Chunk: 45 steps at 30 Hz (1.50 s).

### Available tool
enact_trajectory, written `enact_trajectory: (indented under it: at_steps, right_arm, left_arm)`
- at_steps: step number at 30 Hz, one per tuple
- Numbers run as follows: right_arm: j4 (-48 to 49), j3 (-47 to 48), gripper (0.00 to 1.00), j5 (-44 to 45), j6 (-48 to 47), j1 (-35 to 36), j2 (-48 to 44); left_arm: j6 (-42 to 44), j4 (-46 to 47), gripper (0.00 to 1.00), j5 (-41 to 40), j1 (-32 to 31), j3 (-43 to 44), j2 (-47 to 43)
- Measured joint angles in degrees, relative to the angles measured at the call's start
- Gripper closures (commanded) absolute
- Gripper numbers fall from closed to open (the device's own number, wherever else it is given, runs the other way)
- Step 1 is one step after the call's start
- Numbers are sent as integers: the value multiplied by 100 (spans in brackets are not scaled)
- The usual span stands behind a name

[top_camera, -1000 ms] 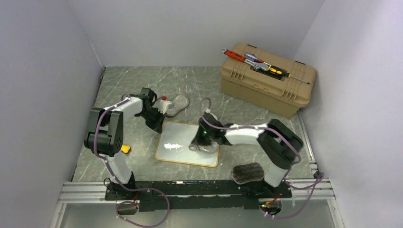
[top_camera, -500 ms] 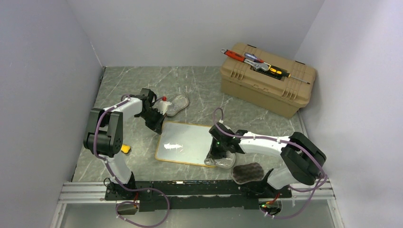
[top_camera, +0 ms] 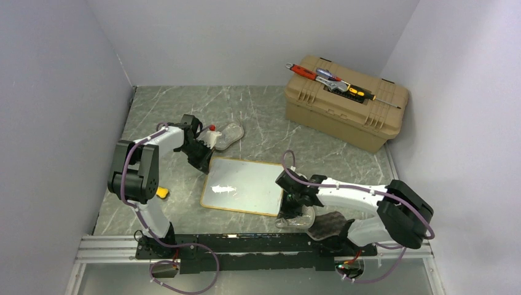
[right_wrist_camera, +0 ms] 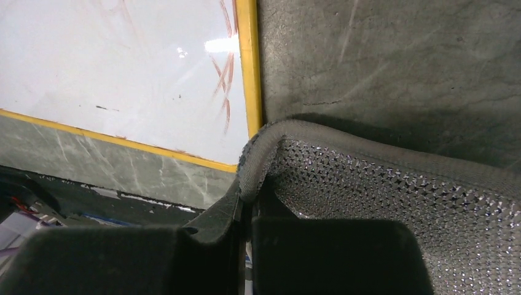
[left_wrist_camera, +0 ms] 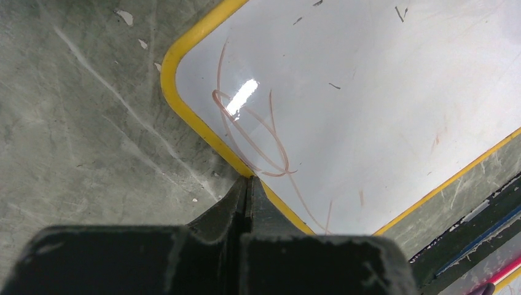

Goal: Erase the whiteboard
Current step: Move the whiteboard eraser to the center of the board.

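One tan toolbox (top_camera: 344,104) is sitting closed at the far right, with several hand tools (top_camera: 332,81) lying on its lid. One whiteboard (top_camera: 242,184) is lying flat mid-table, showing faint red scribbles. The left gripper (left_wrist_camera: 249,182) is resting at its far left corner, jaws pressed together and empty. The right gripper (right_wrist_camera: 246,196) is pinching one mesh pad (right_wrist_camera: 381,196) beside its near right corner.

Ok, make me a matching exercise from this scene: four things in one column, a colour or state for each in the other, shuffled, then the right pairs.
Column one:
1. whiteboard
2. toolbox
3. left gripper
4. right gripper

Column two:
A. tan, at the back right of the table
B. shut on the edge of a mesh pad
C. white with a yellow frame
D. shut on nothing, tip at the whiteboard's edge

Pairs: 1-C, 2-A, 3-D, 4-B
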Motion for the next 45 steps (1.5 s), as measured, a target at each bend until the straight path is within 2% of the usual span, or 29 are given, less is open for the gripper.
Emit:
enact_trajectory:
  at_steps: [7, 11, 14, 20, 29, 37, 45]
  right_arm:
    - [-234, 229, 100, 11, -57, 17, 109]
    - [-1121, 127, 100, 118, -245, 9, -520]
    - [-1360, -15, 100, 103, -332, -157, -970]
    - [-1091, -42, 100, -142, -501, -203, -680]
    - [-636, 857, 100, -203, -815, -162, -498]
    - [-11, 455, 100, -297, -793, -162, -70]
    - [208, 354, 100, -352, -730, -157, 249]
  left_arm:
    - [0, -7, 98, 0, 0, -13, -11]
    - [2, -9, 98, 0, 0, -24, -20]
    - [0, -9, 98, 0, 0, -24, -20]
    - [0, -9, 98, 0, 0, -24, -20]
    - [0, -9, 98, 0, 0, -26, -20]
    - [0, -9, 98, 0, 0, -26, -20]
    - [-2, -7, 97, 0, 0, -26, -20]
